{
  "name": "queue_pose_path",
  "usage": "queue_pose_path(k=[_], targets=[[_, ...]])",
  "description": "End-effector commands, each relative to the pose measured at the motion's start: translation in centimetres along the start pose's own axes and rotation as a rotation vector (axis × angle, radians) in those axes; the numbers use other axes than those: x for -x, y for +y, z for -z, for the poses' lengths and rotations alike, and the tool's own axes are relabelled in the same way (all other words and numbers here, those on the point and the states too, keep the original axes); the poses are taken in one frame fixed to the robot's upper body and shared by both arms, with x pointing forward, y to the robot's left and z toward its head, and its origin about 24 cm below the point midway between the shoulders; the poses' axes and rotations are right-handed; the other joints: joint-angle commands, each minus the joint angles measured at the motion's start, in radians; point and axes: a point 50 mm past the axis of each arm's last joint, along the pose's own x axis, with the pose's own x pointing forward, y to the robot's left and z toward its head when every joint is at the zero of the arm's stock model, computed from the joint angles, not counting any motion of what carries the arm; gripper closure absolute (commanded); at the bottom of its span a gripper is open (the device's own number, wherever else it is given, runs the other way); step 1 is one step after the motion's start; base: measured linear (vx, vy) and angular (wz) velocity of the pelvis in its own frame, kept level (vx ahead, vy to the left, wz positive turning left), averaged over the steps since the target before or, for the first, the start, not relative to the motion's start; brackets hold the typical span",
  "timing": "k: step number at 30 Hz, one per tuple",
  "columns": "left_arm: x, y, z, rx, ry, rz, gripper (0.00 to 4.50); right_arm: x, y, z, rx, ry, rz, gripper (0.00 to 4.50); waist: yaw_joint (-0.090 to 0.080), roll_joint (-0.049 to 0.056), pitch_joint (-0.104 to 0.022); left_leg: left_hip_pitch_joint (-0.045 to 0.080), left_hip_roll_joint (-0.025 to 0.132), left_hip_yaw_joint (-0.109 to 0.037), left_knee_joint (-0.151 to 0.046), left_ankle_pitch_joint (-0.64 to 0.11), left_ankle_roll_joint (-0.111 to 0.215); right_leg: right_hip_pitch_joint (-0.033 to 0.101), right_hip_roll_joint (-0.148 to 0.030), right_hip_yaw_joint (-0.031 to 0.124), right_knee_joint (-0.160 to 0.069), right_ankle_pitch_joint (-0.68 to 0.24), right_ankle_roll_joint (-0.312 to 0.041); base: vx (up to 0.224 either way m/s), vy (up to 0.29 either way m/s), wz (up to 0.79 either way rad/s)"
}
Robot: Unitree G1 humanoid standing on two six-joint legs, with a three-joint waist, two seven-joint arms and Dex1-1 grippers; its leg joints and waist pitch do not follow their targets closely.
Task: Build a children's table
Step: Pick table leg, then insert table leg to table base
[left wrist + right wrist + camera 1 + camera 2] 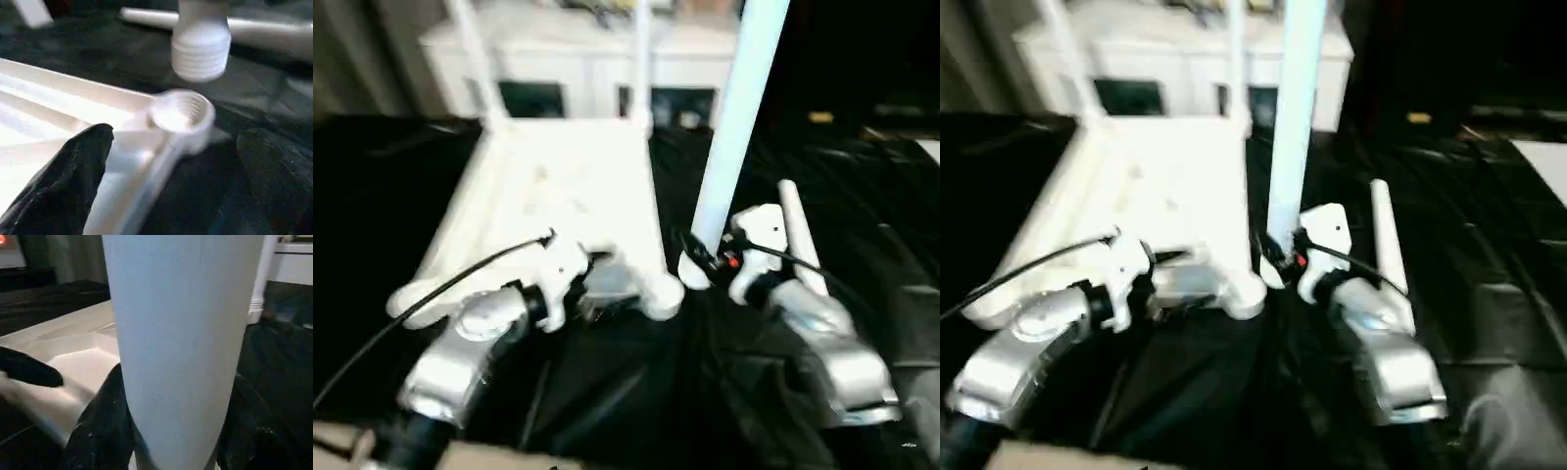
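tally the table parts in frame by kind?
Tabletop: 1
Legs: 4, namely two standing in the far sockets, one upright in the right hand, one lying on the black cloth
Total: 5

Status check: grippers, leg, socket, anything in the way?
Right gripper shut on leg, threaded end above near corner socket, not seated. Left gripper open at tabletop. Spare leg lies beside.
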Motion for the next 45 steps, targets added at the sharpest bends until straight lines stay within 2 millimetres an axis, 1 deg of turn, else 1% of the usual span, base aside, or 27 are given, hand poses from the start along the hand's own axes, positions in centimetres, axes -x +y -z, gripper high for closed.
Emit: queue_pose_path(k=[1,2,3,4,7,8,9,10,11,12,13,14,15,16,17,18,19,20,21,22,23,26,30,33,36,40,45], targets=[[-0.5,0.9,0.3,-0.063,0.073,0.011,0.03,0.2,0.2,-0.2,0.01,0.006,-0.048,2.64,-0.011,0.002,-0.039,0.005,0.029,-0.016,-0.115,-0.444,-0.016,0.025,-0.057,0.009,-0.113,-0.642,-0.051,-0.065,0.026,-0.1],[-0.7,2.0,0.4,-0.087,0.11,-0.024,0.03,0.2,0.3,-0.1,0.022,0.01,-0.062,2.64,-0.01,0.003,-0.045,0.01,0.029,-0.014,-0.114,-0.421,-0.014,0.024,-0.058,0.011,-0.113,-0.598,-0.062,-0.065,0.026,-0.1],[-0.8,2.1,0.4,-0.088,0.112,-0.026,0.03,0.2,0.3,-0.1,0.023,0.01,-0.062,2.64,-0.012,0.003,-0.047,0.008,0.029,-0.013,-0.115,-0.404,-0.012,0.028,-0.059,0.01,-0.112,-0.575,-0.071,-0.082,0.021,-0.05],[-0.9,2.6,0.3,-0.104,0.12,-0.045,0.21,0.2,0.3,-0.1,0.025,0.011,-0.067,2.64,-0.012,-0.001,-0.045,-0.001,0.029,-0.012,-0.118,-0.38,-0.009,0.031,-0.06,0.01,-0.111,-0.556,-0.084,-0.074,0.018,-0.07],[-1.3,3.3,-0.2,-0.127,0.113,-0.041,0.4,0.3,0.3,-0.1,0.03,0.018,-0.084,2.64,-0.02,-0.009,-0.039,0.01,0.023,-0.008,-0.107,-0.41,-0.001,0.017,-0.063,-0.002,-0.131,-0.682,-0.063,-0.045,0.01,-0.04],[-1.4,3.4,-0.3,-0.128,0.116,-0.043,0.49,0.3,0.3,-0.1,0.031,0.019,-0.085,2.64,-0.023,-0.007,-0.041,0.017,0.021,-0.005,-0.1,-0.413,0.006,0.012,-0.065,-0.014,-0.141,-0.703,-0.058,0.0,0.0,0.0],[-1.6,3.9,-0.4,-0.144,0.138,-0.046,0.65,0.3,0.3,-0.1,0.033,0.022,-0.093,2.64,-0.029,-0.005,-0.04,0.015,0.022,-0.007,-0.102,-0.42,0.01,0.017,-0.067,-0.026,-0.144,-0.704,-0.054,0.0,0.0,0.0],[-1.7,4.1,-0.5,-0.153,0.148,-0.045,0.78,0.4,0.4,-0.1,0.034,0.024,-0.097,2.64,-0.036,0.002,-0.038,0.007,0.029,-0.014,-0.109,-0.453,0.01,0.03,-0.067,-0.046,-0.146,-0.689,-0.04,0.0,0.0,0.0],[-1.7,4.2,-0.5,-0.158,0.156,-0.048,0.83,0.4,0.4,-0.1,0.034,0.025,-0.099,2.64,-0.04,0.013,-0.037,0.012,0.041,-0.02,-0.118,-0.516,0.012,0.039,-0.064,-0.072,-0.151,-0.639,-0.038,0.0,0.0,0.0],[-1.8,4.4,-0.4,-0.153,0.17,-0.036,0.82,0.4,0.4,-0.1,0.035,0.027,-0.102,2.64,-0.045,0.016,-0.036,0.01,0.048,-0.025,-0.126,-0.551,0.013,0.049,-0.063,-0.084,-0.147,-0.597,-0.04,0.0,0.0,0.0],[-1.9,4.4,-0.2,-0.153,0.179,-0.019,0.88,0.4,0.4,0.0,0.035,0.029,-0.107,2.64,-0.046,0.027,-0.034,-0.011,0.074,-0.037,-0.157,-0.633,0.012,0.086,-0.064,-0.098,-0.105,-0.482,-0.046,-0.084,0.006,-0.02],[-2.0,4.5,-0.1,-0.153,0.188,-0.003,1.03,0.4,0.5,0.0,0.036,0.031,-0.112,2.64,-0.004,0.046,-0.03,-0.063,0.118,-0.031,-0.236,-0.757,-0.002,0.132,-0.051,-0.081,0.059,-0.263,-0.075,-0.084,0.006,-0.02],[-2.0,4.6,0.0,-0.148,0.2,0.006,1.03,0.5,0.5,0.0,0.036,0.033,-0.116,2.64,0.013,0.035,-0.025,-0.075,0.126,-0.016,-0.256,-0.772,0.006,0.13,-0.048,-0.06,0.091,-0.174,-0.068,-0.074,-0.053,0.15],[-2.0,4.8,0.2,-0.145,0.216,0.009,1.26,0.5,0.5,0.1,0.037,0.036,-0.12,2.64,0.014,-0.026,-0.049,0.009,0.078,0.007,-0.169,-0.592,0.015,0.059,-0.07,0.018,0.028,-0.357,-0.025,0.047,-0.136,0.18],[-2.0,5.0,0.4,-0.151,0.232,0.006,1.33,0.5,0.5,0.2,0.039,0.039,-0.122,2.64,0.023,-0.063,-0.038,0.056,-0.004,0.032,0.02,-0.238,0.02,-0.048,-0.127,0.027,-0.158,-0.971,0.02,0.047,-0.136,0.18],[-2.0,5.1,0.5,-0.152,0.235,0.005,1.33,0.5,0.5,0.2,0.039,0.039,-0.122,2.64,0.035,-0.053,-0.046,0.032,0.003,0.018,0.029,-0.106,0.038,-0.032,-0.152,0.065,-0.162,-1.058,0.015,0.062,-0.132,0.0],[-2.0,5.3,0.7,-0.149,0.253,0.002,1.4,0.5,0.5,0.2,0.041,0.041,-0.123,2.64,0.053,-0.041,-0.058,-0.033,0.022,-0.002,-0.037,0.011,0.042,0.034,-0.141,0.06,-0.109,-0.908,-0.009,0.062,-0.07,-0.09],[-1.9,5.5,1.0,-0.154,0.277,0.004,1.63,0.6,0.5,0.2,0.044,0.043,-0.124,2.64,0.063,-0.032,-0.067,-0.029,0.031,0.007,-0.078,0.012,0.014,0.022,-0.086,0.022,-0.084,-0.679,-0.026,0.062,-0.07,-0.09],[-1.9,5.7,1.0,-0.145,0.283,-0.008,1.72,0.6,0.5,0.2,0.045,0.044,-0.125,2.64,0.068,-0.024,-0.074,-0.027,0.036,0.009,-0.086,0.004,0.005,0.024,-0.074,0.018,-0.068,-0.538,-0.048,0.053,-0.05,0.0],[-1.8,5.9,1.1,-0.14,0.284,-0.016,1.76,0.6,0.5,0.2,0.045,0.044,-0.126,2.64,0.07,-0.007,-0.078,-0.02,0.046,0.014,-0.095,-0.055,0.0,0.015,-0.065,0.016,-0.054,-0.347,-0.106,0.0,0.0,0.0],[-1.8,5.9,1.1,-0.14,0.284,-0.016,1.81,0.6,0.5,0.2,0.045,0.044,-0.126,2.64,0.064,-0.004,-0.069,-0.031,0.044,0.018,-0.102,-0.164,-0.015,0.016,-0.059,0.015,-0.052,-0.304,-0.15,0.0,0.0,0.0],[-1.8,6.3,0.9,-0.137,0.273,-0.017,2.17,0.7,0.6,0.3,0.052,0.049,-0.132,2.64,0.056,-0.004,-0.069,-0.025,0.046,0.015,-0.11,-0.271,-0.027,0.022,-0.058,0.013,-0.053,-0.296,-0.178,0.0,0.0,0.0],[-2.0,6.5,0.7,-0.148,0.255,-0.014,2.43,0.7,0.6,0.3,0.055,0.051,-0.134,2.64,0.055,-0.005,-0.073,-0.03,0.047,0.017,-0.111,-0.224,-0.011,0.03,-0.062,0.013,-0.053,-0.203,-0.194,0.0,0.0,0.0],[-2.2,6.6,0.6,-0.159,0.259,0.007,2.65,0.6,0.6,0.3,0.061,0.054,-0.138,2.64,0.057,-0.008,-0.078,-0.034,0.047,0.023,-0.104,-0.153,0.009,0.034,-0.062,0.014,-0.046,-0.079,-0.221,0.0,0.0,0.0],[-2.3,6.6,0.7,-0.171,0.296,0.051,3.01,0.7,0.7,0.4,0.064,0.062,-0.157,2.64,0.059,-0.009,-0.075,-0.036,0.046,0.025,-0.104,-0.155,0.015,0.038,-0.067,0.014,-0.049,-0.104,-0.221,0.0,0.0,0.0],[-2.1,6.7,0.8,-0.18,0.336,0.113,3.21,0.7,0.8,0.4,0.067,0.064,-0.161,2.64,0.061,-0.01,-0.071,-0.032,0.049,0.025,-0.107,-0.183,0.006,0.034,-0.07,0.016,-0.056,-0.191,-0.204,0.0,0.0,0.0],[-1.9,6.4,0.3,-0.134,0.315,0.198,3.68,0.8,0.7,0.4,0.066,0.061,-0.157,2.64,0.06,-0.009,-0.073,-0.033,0.049,0.025,-0.107,-0.17,0.005,0.036,-0.07,0.016,-0.052,-0.159,-0.217,0.0,0.0,0.0]])
